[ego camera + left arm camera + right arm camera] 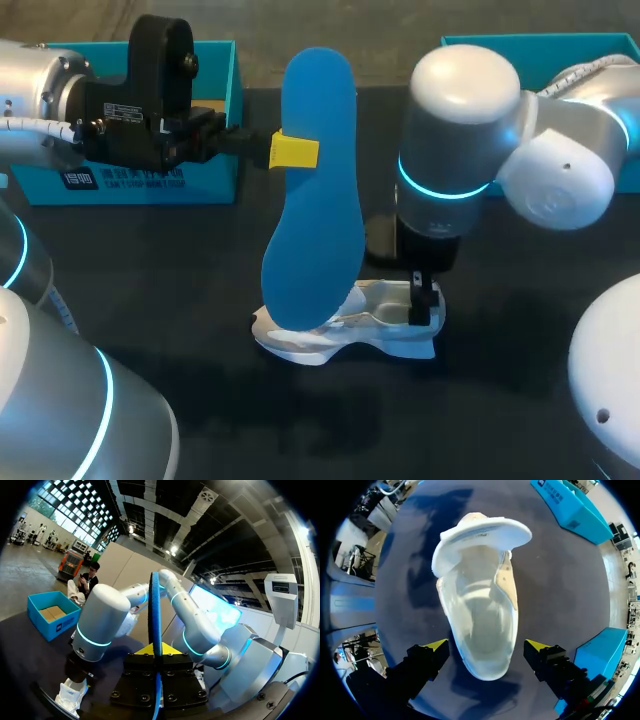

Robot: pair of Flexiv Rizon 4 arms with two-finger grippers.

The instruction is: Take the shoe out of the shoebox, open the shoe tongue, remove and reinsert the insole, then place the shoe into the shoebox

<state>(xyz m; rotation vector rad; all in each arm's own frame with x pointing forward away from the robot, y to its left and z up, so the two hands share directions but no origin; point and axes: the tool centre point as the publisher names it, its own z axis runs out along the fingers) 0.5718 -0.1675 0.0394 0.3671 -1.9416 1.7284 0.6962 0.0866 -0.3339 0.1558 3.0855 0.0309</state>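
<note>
One insole [318, 230] clamped upright in left gripper [295, 150], right gripper [486, 645] spread astride shoe [477, 600]

Item 1: white lettering [120, 181] on the near wall of the left blue shoebox [215, 150], too small to read.
Item 2: white sticker [122, 113] on the black wrist mount [150, 90] at far left, seemingly several fine lines of print, illegible.
Nothing can be read.
</note>
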